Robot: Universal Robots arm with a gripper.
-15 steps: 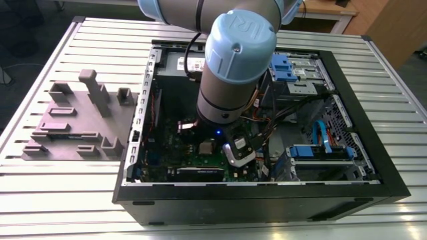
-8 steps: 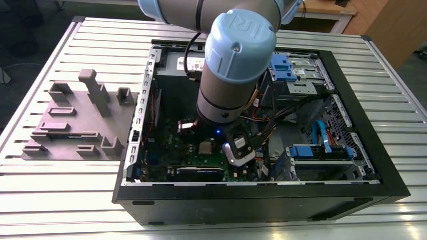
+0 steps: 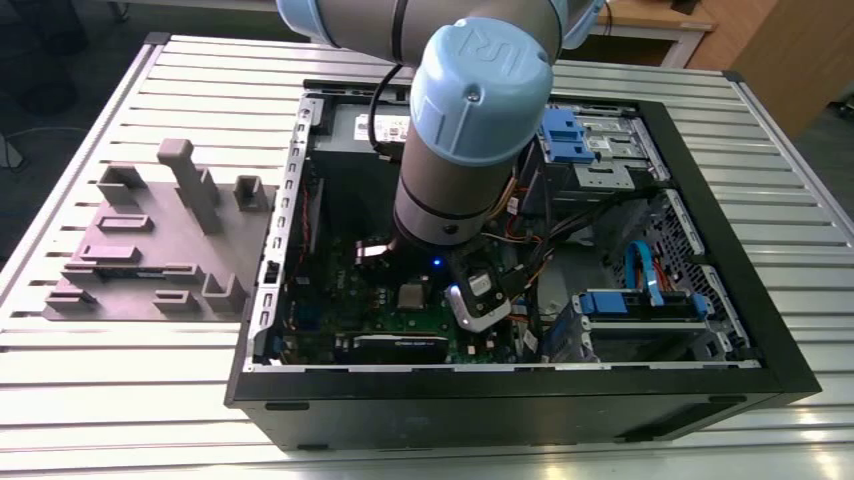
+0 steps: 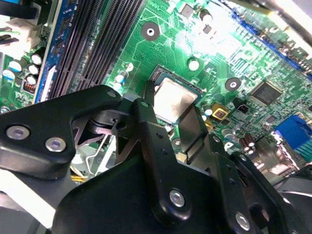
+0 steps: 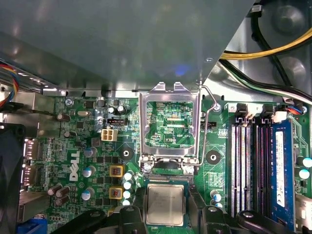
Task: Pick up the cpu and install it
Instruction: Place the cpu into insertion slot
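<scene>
Now cpu in socket, pincer fingers flanking it, motherboard below

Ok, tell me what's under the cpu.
The cpu sits over the socket on the green motherboard, between the gripper jaws. The socket contacts beneath are covered.

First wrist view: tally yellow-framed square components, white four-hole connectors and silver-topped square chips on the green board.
Yellow-framed square components: 2
White plastic four-hole connector: 1
Silver-topped flat square cpu: 1
Total: 4
</scene>
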